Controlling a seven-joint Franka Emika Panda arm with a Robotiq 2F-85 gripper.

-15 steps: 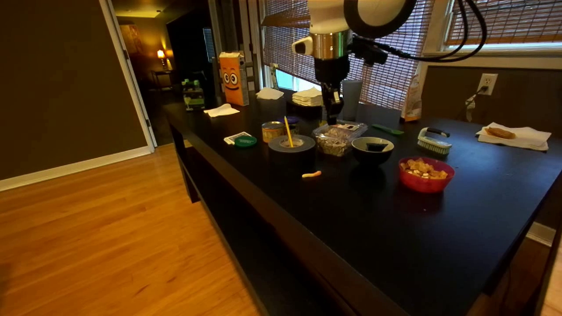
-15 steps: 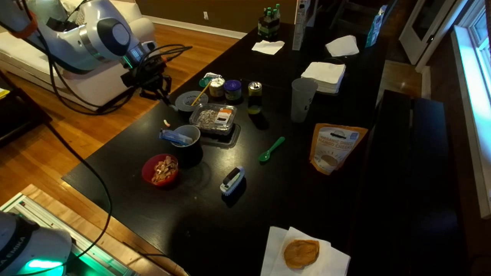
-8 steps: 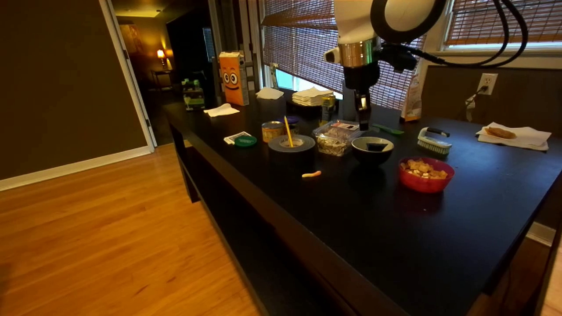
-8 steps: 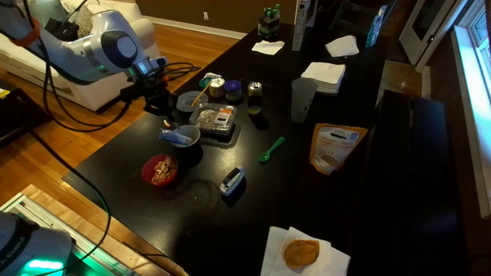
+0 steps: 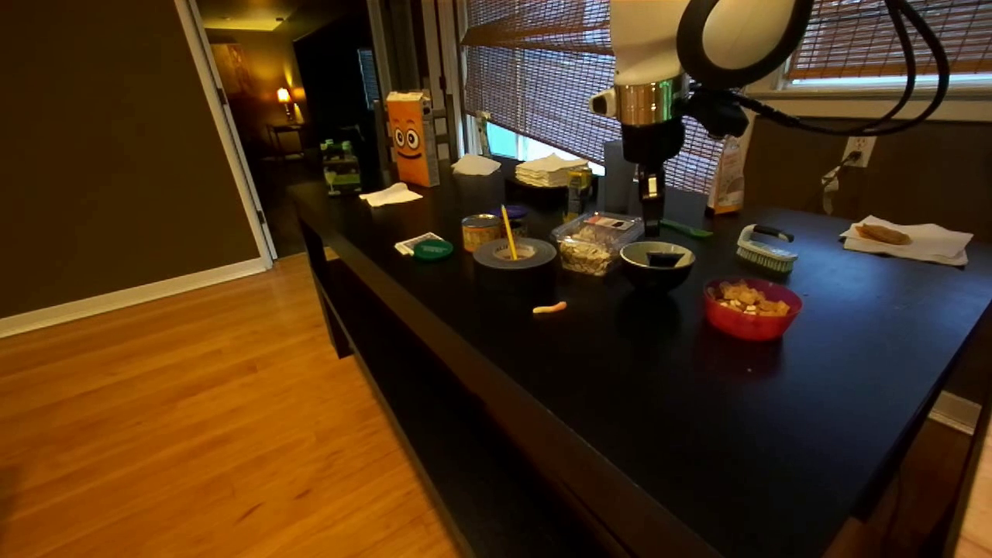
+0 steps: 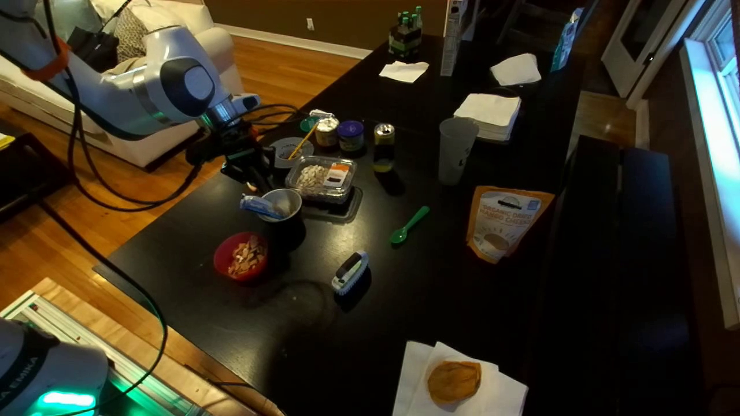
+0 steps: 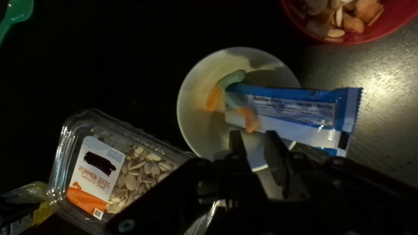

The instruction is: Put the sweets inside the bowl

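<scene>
The fingers [image 5: 652,217] hang just above the dark bowl [image 5: 657,280]; a gummy worm [image 5: 549,308] lies on the black worktop [image 5: 697,426], near a tape roll [image 5: 514,267] with a yellow pencil [image 5: 508,230] slanting up from it; the red bowl [image 5: 748,329] stands to the right, holding orange-brown pieces [image 5: 745,299].

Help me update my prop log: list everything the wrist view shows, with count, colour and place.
Bowl: one, whitish inside, centre
Packet: one, blue-white, across bowl's rim
Sweets: two, orange-green, one in bowl, one overlapping packet
Red bowl: one, red, top right
Snack pieces: several, brownish, in red bowl
Spoon: one, green, top left
Pumpkin seed box: one, clear, lower left
Can: one, yellow-black, bottom left
Tabletop: one, dark, beneath
Hand: one, black, bottom, open
</scene>
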